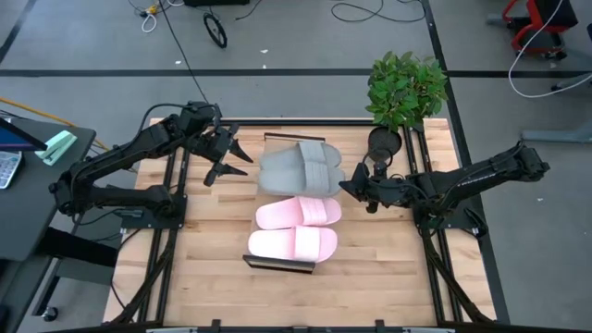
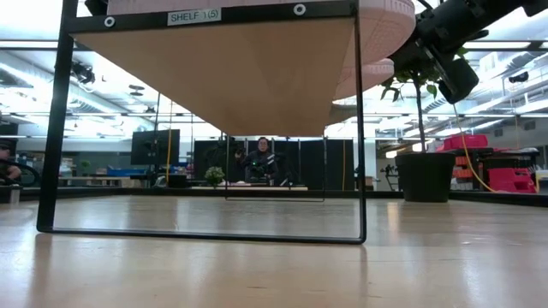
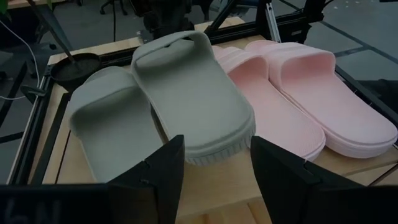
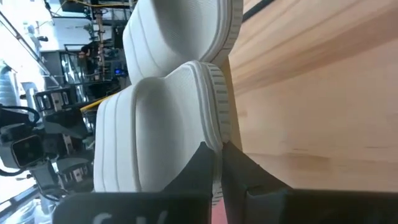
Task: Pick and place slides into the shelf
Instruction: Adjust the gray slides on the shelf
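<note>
All four slides lay on the shelf (image 1: 277,265) in the middle of the frame: two grey slides (image 1: 301,168) above, two pink slides (image 1: 296,227) below. The left gripper (image 1: 233,157) hung spread apart at their left. The right gripper (image 1: 349,182) sat pressed together at their right, holding nothing.

Four slides on one shelf (image 1: 277,265) — two grey slides (image 1: 301,169), two pink slides (image 1: 294,228) — plus one potted plant (image 1: 404,92) and two arms.
</note>
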Robot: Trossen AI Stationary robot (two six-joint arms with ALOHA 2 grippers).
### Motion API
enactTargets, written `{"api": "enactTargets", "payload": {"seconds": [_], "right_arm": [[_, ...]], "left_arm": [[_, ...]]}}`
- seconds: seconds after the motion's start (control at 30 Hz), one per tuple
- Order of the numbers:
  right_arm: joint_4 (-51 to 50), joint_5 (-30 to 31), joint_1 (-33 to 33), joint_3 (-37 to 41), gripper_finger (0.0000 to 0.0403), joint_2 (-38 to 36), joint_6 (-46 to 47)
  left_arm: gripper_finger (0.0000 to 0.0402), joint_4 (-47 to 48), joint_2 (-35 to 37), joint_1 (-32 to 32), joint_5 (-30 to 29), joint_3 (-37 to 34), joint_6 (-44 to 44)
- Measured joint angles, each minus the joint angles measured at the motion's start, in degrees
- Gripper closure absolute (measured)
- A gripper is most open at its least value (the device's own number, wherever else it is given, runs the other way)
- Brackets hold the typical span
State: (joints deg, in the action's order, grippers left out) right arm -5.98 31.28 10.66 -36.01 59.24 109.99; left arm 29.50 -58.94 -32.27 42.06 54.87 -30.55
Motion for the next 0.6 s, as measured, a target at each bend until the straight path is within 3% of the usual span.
{"api": "enactTargets", "payload": {"seconds": [0.6], "right_arm": [[2.59,6.63,0.0,0.0,0.0388,0.0,-3.3]], "left_arm": [[0.0212,0.46,-0.07,0.0,0.01,0.0,-0.13]]}}
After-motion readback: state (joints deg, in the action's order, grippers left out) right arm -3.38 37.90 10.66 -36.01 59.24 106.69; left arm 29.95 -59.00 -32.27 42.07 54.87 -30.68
